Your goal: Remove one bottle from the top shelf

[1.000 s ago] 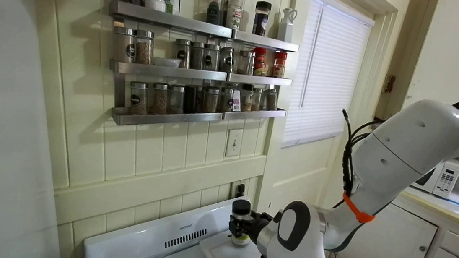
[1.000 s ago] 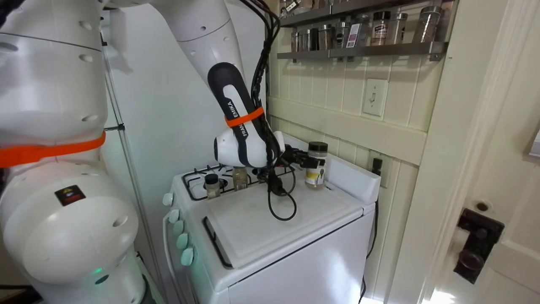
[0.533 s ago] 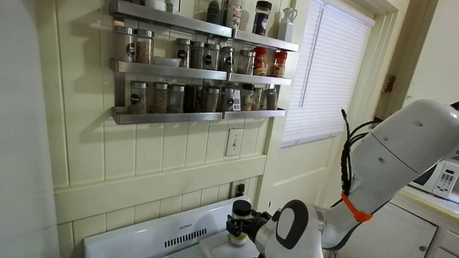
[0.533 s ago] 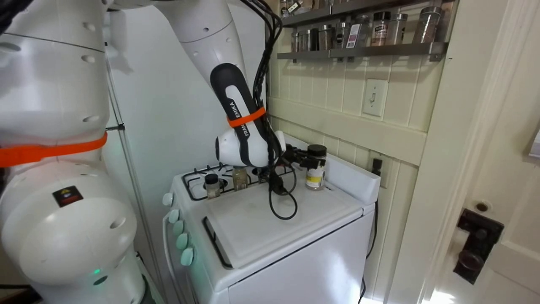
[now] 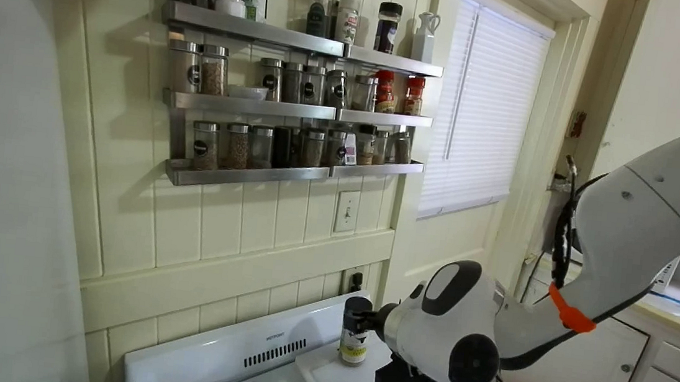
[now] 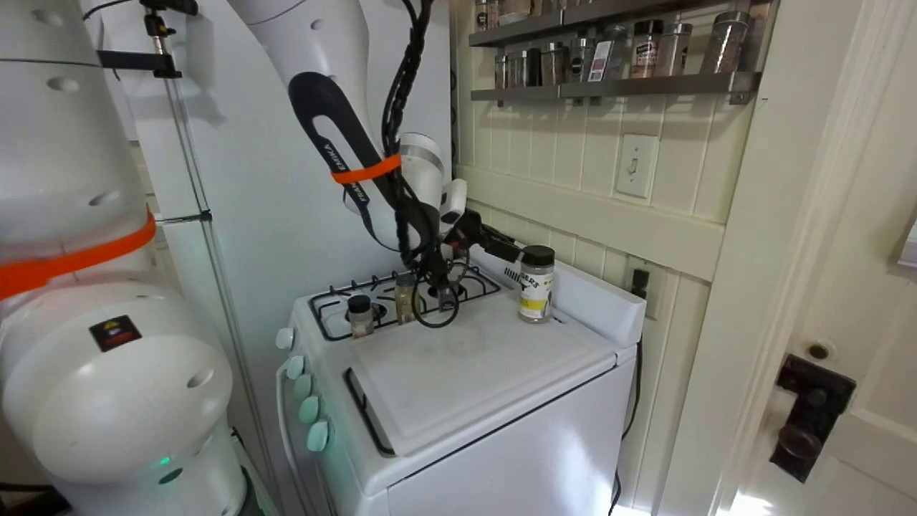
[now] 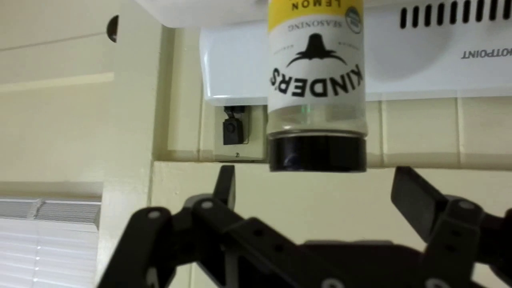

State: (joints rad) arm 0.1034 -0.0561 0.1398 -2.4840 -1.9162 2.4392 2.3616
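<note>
Your jaws are standing wide and gripping nothing, presumably because the Kinder's lemon seasoning bottle, at twelve o'clock from them in the wrist view, is already resting upright on the Hotpoint stove's tabletop, off the top shelf.

I can read KINDER'S, SEASONING and LEMON on the bottle standing near the back edge of the stovetop. HOTPOINT is lettered on the back panel along that edge. The robot arm bears FRAN and EMIKA, an orange band crossing between.
</note>
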